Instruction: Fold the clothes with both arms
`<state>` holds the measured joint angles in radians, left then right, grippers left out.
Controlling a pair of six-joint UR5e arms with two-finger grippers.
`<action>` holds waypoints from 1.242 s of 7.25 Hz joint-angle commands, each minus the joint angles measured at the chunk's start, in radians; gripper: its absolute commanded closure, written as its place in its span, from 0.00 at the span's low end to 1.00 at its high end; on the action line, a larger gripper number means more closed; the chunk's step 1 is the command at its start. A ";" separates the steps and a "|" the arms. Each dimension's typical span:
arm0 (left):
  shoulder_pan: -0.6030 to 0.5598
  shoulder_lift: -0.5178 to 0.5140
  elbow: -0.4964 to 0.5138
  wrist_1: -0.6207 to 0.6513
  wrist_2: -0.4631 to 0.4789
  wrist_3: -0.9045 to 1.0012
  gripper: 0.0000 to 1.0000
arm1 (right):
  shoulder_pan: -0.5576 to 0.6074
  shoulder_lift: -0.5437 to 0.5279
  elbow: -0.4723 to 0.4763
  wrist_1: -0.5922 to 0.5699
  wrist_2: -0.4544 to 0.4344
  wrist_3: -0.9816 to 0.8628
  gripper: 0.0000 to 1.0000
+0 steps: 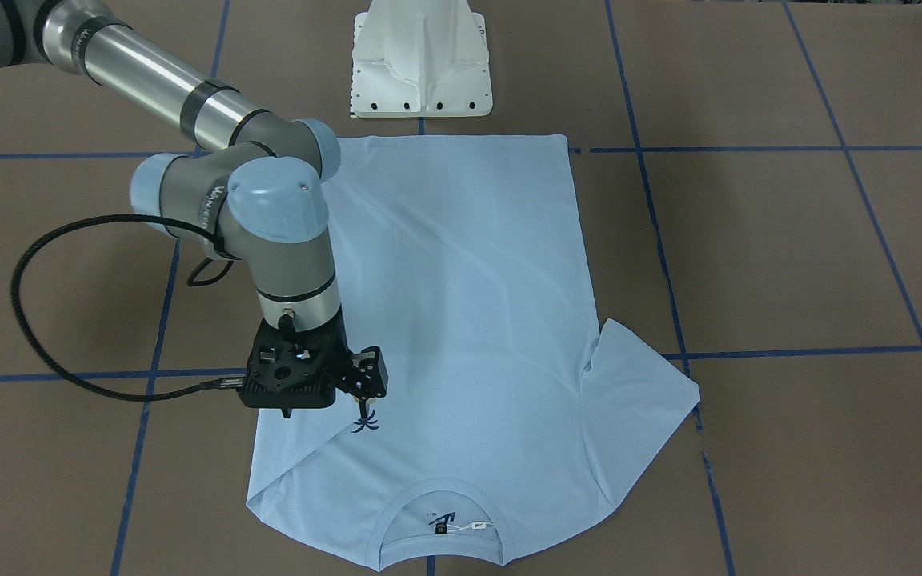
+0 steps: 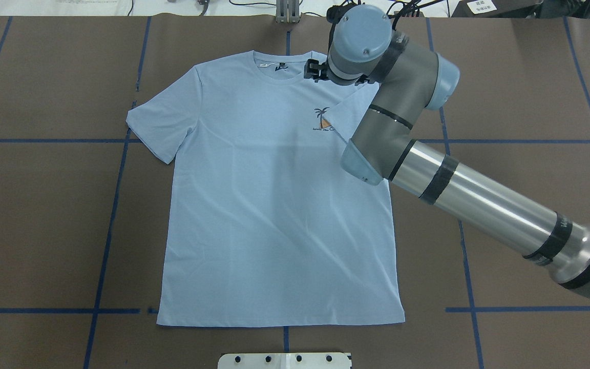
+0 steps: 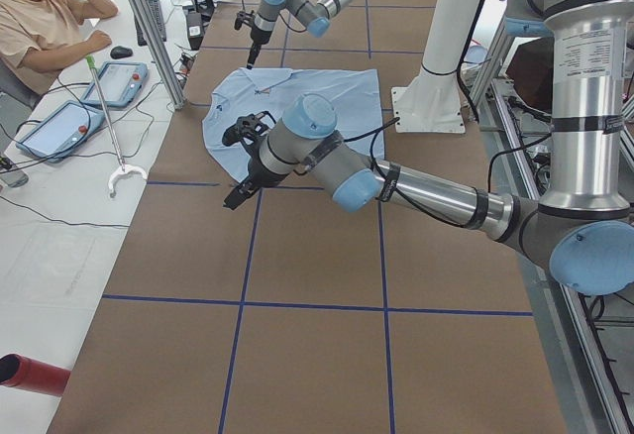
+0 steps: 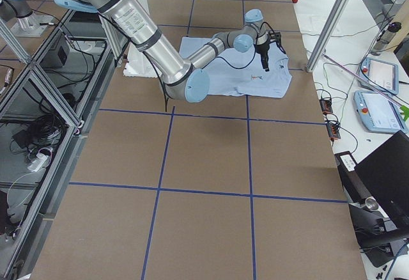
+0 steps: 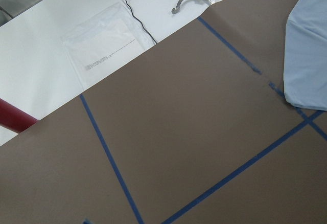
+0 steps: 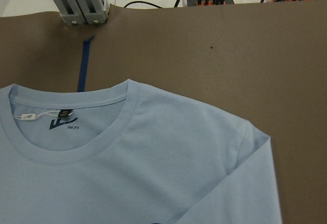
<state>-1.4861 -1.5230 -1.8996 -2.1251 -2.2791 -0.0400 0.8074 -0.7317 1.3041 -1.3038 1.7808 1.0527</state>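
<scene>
From across the table, the light blue T-shirt (image 1: 461,280) lies flat and front up on the brown-papered table (image 1: 789,256), with its hem toward the white pedestal base (image 1: 421,72) and its collar (image 1: 441,485) on the side away from it. The sleeve on the robot's left (image 1: 645,392) is spread out, and the sleeve on the robot's right (image 1: 281,456) is folded in over the chest. The right gripper (image 1: 288,408) hangs over that chest, hiding part of the palm print (image 1: 364,425). Only one short dark tip shows under its black body, but its jaws are parted wide; the cloth beneath lies flat. From overhead, the right arm (image 2: 479,200) reaches in from the right, its wrist covering the gripper near the collar. From the table's left end, the left arm (image 3: 436,194) stretches out above the table near the spread sleeve. The left gripper (image 3: 236,196) points down at a slant, and I cannot tell whether it is parted, but it holds nothing. A person (image 3: 40,28) sits at a white side bench. From the right end, the right gripper stands over the shirt's chest. The left wrist camera sees blue-taped table and a sleeve edge at its right. The right wrist camera sees the collar, a white tag (image 6: 28,116) and a dark neck label (image 6: 64,113).
</scene>
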 commanded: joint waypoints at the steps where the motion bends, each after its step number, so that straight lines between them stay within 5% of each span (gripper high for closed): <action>1: 0.114 -0.141 0.138 -0.018 0.003 -0.111 0.00 | 0.180 -0.175 0.190 -0.034 0.219 -0.272 0.00; 3: 0.224 -0.199 0.227 -0.138 0.080 -0.354 0.03 | 0.329 -0.314 0.273 -0.032 0.386 -0.461 0.00; 5: 0.417 -0.299 0.351 -0.240 0.298 -0.687 0.24 | 0.433 -0.412 0.279 -0.020 0.494 -0.630 0.00; 7: 0.577 -0.386 0.501 -0.315 0.473 -0.938 0.46 | 0.452 -0.446 0.287 -0.018 0.500 -0.642 0.00; 9: 0.639 -0.468 0.640 -0.341 0.562 -0.985 0.46 | 0.452 -0.449 0.287 -0.018 0.496 -0.642 0.00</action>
<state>-0.8885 -1.9406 -1.3440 -2.4484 -1.7780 -0.9882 1.2578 -1.1766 1.5899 -1.3225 2.2776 0.4128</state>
